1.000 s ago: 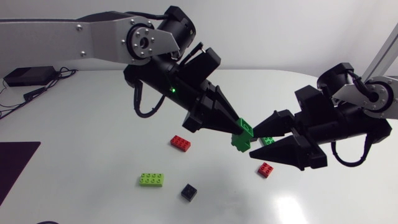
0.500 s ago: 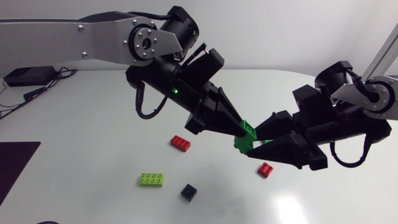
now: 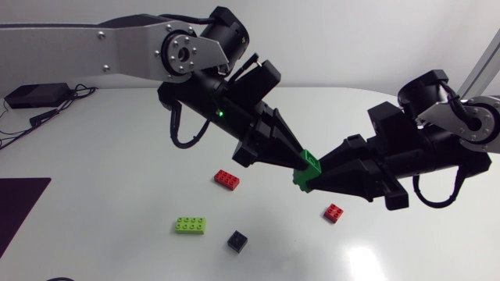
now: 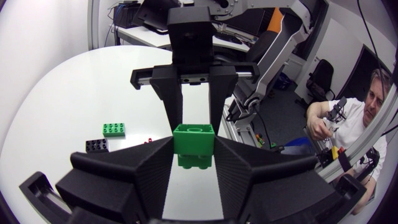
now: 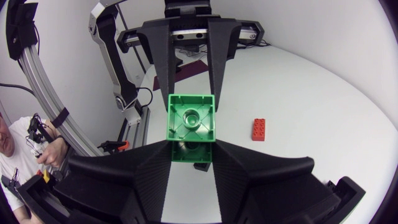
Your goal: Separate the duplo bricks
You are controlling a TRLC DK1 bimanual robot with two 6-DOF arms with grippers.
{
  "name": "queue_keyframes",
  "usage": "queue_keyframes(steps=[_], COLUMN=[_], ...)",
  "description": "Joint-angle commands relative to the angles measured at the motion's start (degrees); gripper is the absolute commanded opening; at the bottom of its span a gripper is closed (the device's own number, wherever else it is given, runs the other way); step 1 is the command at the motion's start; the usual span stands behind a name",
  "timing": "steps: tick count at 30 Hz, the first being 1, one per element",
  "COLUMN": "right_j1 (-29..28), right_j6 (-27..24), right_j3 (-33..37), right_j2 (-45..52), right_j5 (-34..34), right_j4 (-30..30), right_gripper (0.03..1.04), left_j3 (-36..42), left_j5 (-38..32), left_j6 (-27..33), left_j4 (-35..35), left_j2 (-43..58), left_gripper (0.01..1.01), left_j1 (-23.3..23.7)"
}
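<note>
A stack of two green duplo bricks (image 3: 308,168) hangs above the middle of the table, held from both sides. My left gripper (image 3: 301,160) comes down from the upper left and is shut on one green brick (image 4: 193,137). My right gripper (image 3: 307,184) comes in from the right, its fingers (image 3: 344,170) pressed on the other green brick (image 5: 189,152). In the right wrist view the hollow underside of the far brick (image 5: 191,119) faces me, with the left gripper's fingers (image 5: 163,59) beyond it.
On the table lie a red brick (image 3: 227,179), a small red brick (image 3: 334,213), a lime brick (image 3: 191,225) and a black brick (image 3: 237,240). A black box (image 3: 35,96) with cables sits at the back left, and a dark mat (image 3: 19,204) at the left edge.
My right gripper's fingers have closed from wide apart onto the green stack. A green brick on the table behind it is now hidden. The left arm has hardly moved.
</note>
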Motion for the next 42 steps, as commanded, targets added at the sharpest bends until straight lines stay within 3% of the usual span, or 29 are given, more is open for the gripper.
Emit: queue_keyframes(steps=[1, 8, 16, 23, 26, 28, 35, 42], right_j1=[1.04, 1.66, 5.35, 4.21, 1.92, 0.87, -1.07, -1.07], right_j6=[1.19, 1.19, 3.92, 3.92, 3.57, 3.13, 0.67, 0.67], right_j3=[-1.72, -2.42, -6.64, -7.25, -7.25, -7.25, -7.34, -7.52], right_j2=[-0.88, -1.58, -5.27, -5.62, -5.98, -6.68, -8.00, -9.23], right_j5=[0.17, 1.23, 8.78, 9.05, 8.96, 8.87, 8.96, 9.84], right_j4=[0.41, 0.94, 6.65, 6.30, 5.95, 5.15, 2.25, 2.08], right_gripper=[0.26, 0.26, 0.26, 0.26, 0.26, 0.26, 0.26, 0.26], left_j3=[2.08, 1.82, 2.17, 2.44, 4.46, 6.04, 8.41, -1.17], left_j5=[1.24, 1.24, 1.77, 1.50, -1.48, -6.41, -33.21, -63.53], left_j6=[-0.92, -1.09, -2.15, -2.06, -1.71, 0.14, 18.68, 31.69], left_j4=[0.41, 0.41, 0.41, 0.50, 0.67, -1.35, -14.00, -14.97], left_j2=[0.53, 0.18, 0.00, -0.79, -0.97, -0.53, 1.85, 5.27], left_gripper=[0.252, 0.252, 0.252, 0.252, 0.252, 0.252, 0.252, 0.251], left_j1=[-0.76, -0.76, -0.76, -0.85, 1.17, 2.14, 0.30, -1.29])
